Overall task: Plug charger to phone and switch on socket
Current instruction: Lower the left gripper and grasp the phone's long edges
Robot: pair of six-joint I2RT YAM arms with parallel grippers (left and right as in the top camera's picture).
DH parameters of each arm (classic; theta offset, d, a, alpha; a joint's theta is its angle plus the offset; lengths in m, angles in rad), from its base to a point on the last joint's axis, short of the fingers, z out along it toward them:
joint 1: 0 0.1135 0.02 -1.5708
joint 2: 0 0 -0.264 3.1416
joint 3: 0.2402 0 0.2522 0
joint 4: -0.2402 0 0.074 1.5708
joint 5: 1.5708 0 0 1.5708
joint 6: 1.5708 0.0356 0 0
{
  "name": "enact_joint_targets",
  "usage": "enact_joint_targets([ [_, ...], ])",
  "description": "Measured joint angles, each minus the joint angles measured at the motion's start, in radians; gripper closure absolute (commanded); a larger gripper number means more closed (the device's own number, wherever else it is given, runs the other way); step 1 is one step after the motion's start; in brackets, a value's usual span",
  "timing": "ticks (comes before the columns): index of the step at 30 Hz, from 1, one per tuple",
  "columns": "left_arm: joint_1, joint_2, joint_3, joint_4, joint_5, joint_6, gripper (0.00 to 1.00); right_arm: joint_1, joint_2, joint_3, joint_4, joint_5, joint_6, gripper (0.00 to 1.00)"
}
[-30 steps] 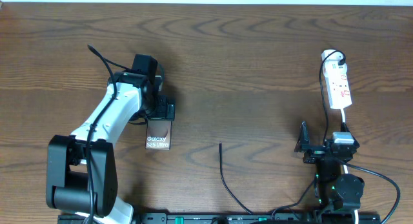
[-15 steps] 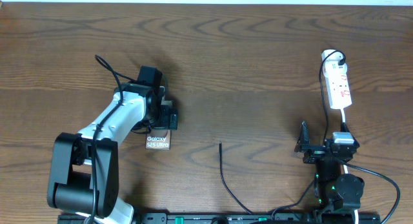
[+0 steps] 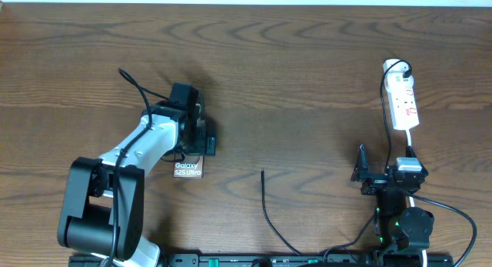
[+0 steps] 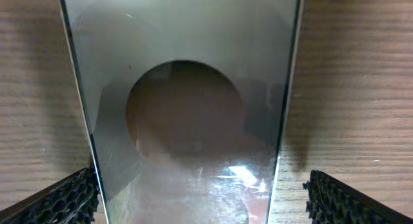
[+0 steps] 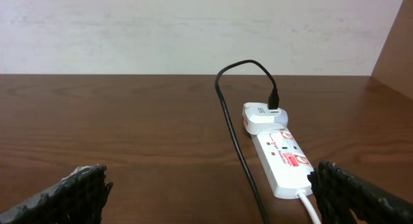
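Note:
The phone lies flat on the wood table, its "Galaxy" end showing below my left gripper. In the left wrist view its glossy face fills the frame, and my left gripper is open with a finger on either side of it. The charger lies loose at front centre, with its tip pointing away. The socket lies at the right, also in the right wrist view. My right gripper is open and empty in front of it.
A white adapter is plugged into the socket's far end, and a black cable runs from it toward the camera. A pale wall lies beyond the table's far edge. The arm bases stand at the front edge.
My left arm has moved right and toward the front over the phone, covering more of it. The right arm, charger and socket have not moved.

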Motion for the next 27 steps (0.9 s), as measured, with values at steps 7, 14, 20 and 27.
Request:
enact_joint_targets([
  [7,0.0,0.0,-0.001,-0.011,-0.029,0.0,0.0,0.0,0.0,0.0,0.0,0.0,0.0,0.01],
  [14,0.0,0.0,-0.001,-0.012,-0.042,0.0,0.0,0.0,0.0,0.0,0.0,0.0,0.0,0.01],
  [20,0.0,0.0,-0.009,-0.012,-0.042,0.008,0.0,0.0,0.0,0.0,0.0,0.0,0.0,0.01],
  [27,0.0,-0.001,-0.018,-0.008,-0.047,0.008,0.0,0.0,0.0,0.0,0.0,0.0,0.0,0.01],
])
